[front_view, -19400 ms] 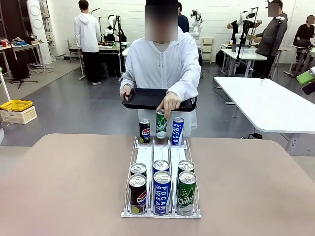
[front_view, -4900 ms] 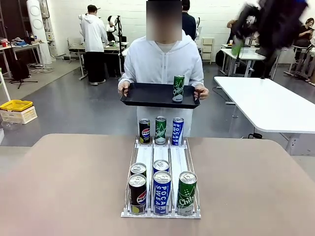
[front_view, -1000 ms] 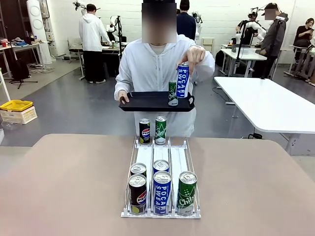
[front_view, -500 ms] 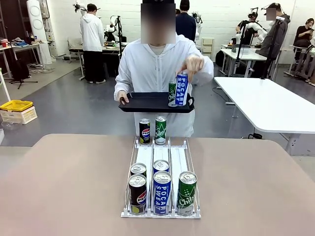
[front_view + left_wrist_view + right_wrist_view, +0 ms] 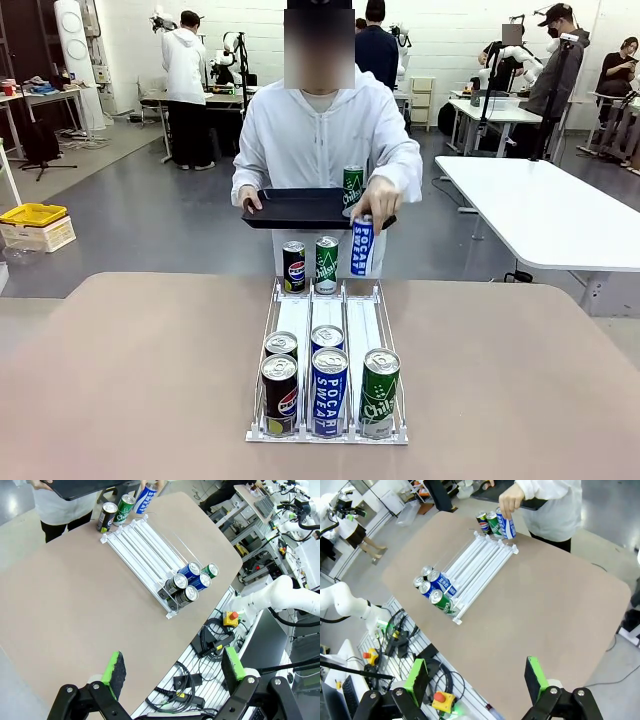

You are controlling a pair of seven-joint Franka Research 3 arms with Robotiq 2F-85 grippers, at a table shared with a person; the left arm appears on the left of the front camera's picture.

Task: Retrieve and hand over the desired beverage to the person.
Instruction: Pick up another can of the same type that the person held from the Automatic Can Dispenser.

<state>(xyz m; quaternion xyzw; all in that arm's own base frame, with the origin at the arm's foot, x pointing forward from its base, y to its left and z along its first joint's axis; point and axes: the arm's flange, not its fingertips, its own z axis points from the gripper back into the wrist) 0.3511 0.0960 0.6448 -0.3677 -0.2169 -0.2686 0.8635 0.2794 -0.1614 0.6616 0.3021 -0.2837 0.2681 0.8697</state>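
The person (image 5: 325, 130) stands at the far side, one hand holding a flat black tray (image 5: 295, 208) that carries a green can (image 5: 352, 185). Their other hand (image 5: 375, 205) holds a blue Pocari Sweat can (image 5: 362, 247) over the far end of the white can rack (image 5: 300, 318), beside a Pepsi can (image 5: 293, 266) and a green can (image 5: 326, 264). Several cans stand at the rack's near end (image 5: 329, 390). My left gripper (image 5: 174, 665) and right gripper (image 5: 476, 674) are open, high above the table, holding nothing. The hand with the blue can (image 5: 506, 524) also appears from the right wrist.
The brown table (image 5: 150, 380) has bare room on both sides of the rack. A white table (image 5: 540, 210) stands off to the right. Cables and an emergency stop button (image 5: 229, 617) lie beyond the table's near edge.
The person's hand has brought the blue can down from the tray to the rack's far end. The grippers stay open.
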